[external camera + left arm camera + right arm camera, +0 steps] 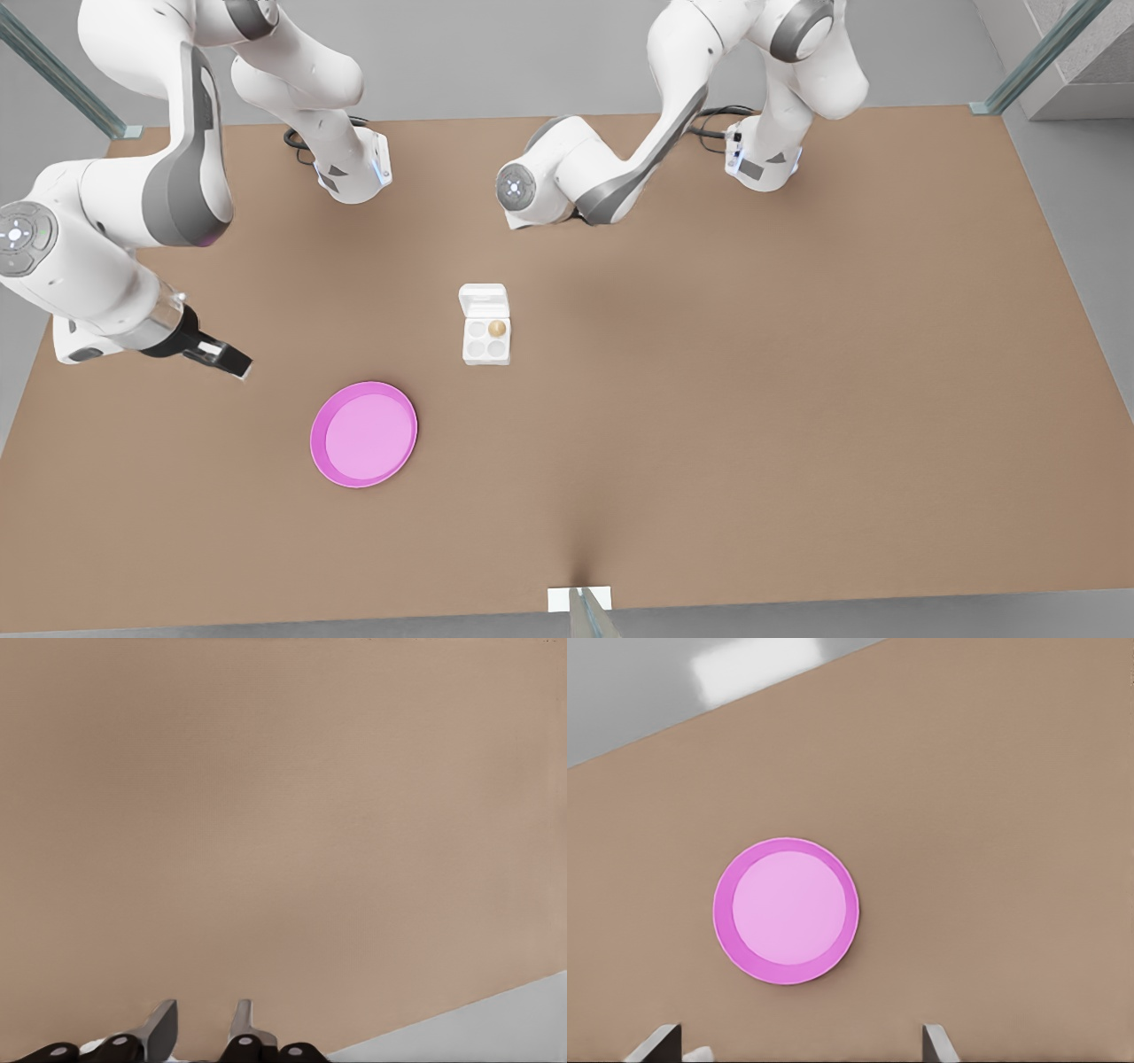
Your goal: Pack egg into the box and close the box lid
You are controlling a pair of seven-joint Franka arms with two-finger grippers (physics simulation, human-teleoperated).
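Well off the box (485,338), right gripper (241,365) fingers spread empty (egg (497,329) already cupped); box lid (484,299) awaits closing; left gripper (202,1023) idles, fingers parted, over bare surface (283,815)

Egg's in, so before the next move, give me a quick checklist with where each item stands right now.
1. Egg seated in a cup of the box: ok.
2. Box lid shut: not ok, it is folded back open.
3. Right claw open and empty: ok.
4. Left claw open and empty, over bare table: ok.
5. A claw at the lid: not ok, the right claw is beside the pink plate, apart from the box.
6. Plate apart from the box: ok.
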